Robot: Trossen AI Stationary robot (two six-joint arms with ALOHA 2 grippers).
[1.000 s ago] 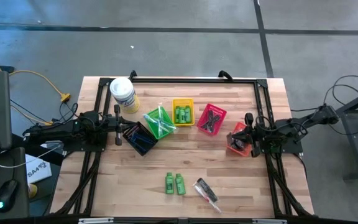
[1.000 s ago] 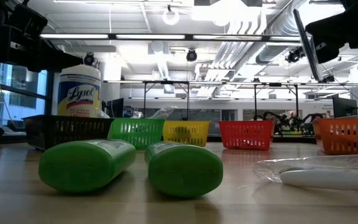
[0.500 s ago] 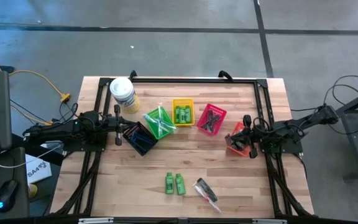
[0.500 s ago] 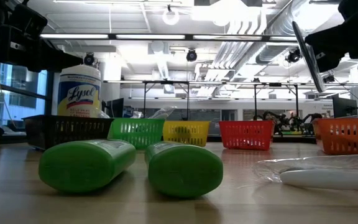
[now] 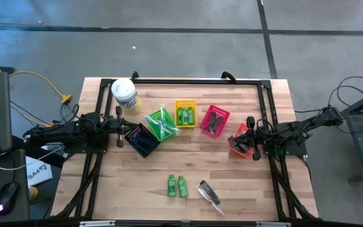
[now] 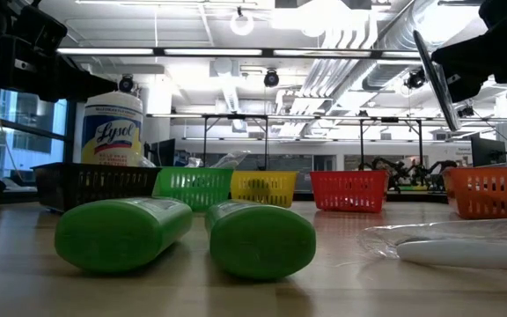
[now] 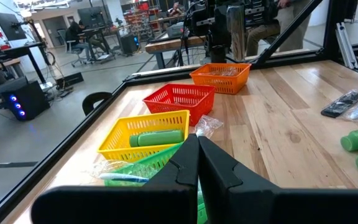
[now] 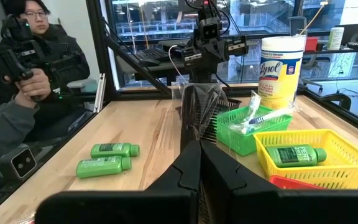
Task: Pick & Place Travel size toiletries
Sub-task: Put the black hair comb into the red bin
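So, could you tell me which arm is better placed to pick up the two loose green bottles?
The left, probably. Its end effector is shut and empty beside the black basket, while the right end effector is shut on a comb over the orange basket.

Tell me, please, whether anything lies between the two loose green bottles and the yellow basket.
Nothing visible does. The two green bottles lie near the front edge, and only bare wood separates them from the yellow basket. The wrapped packet lies off to their right side.
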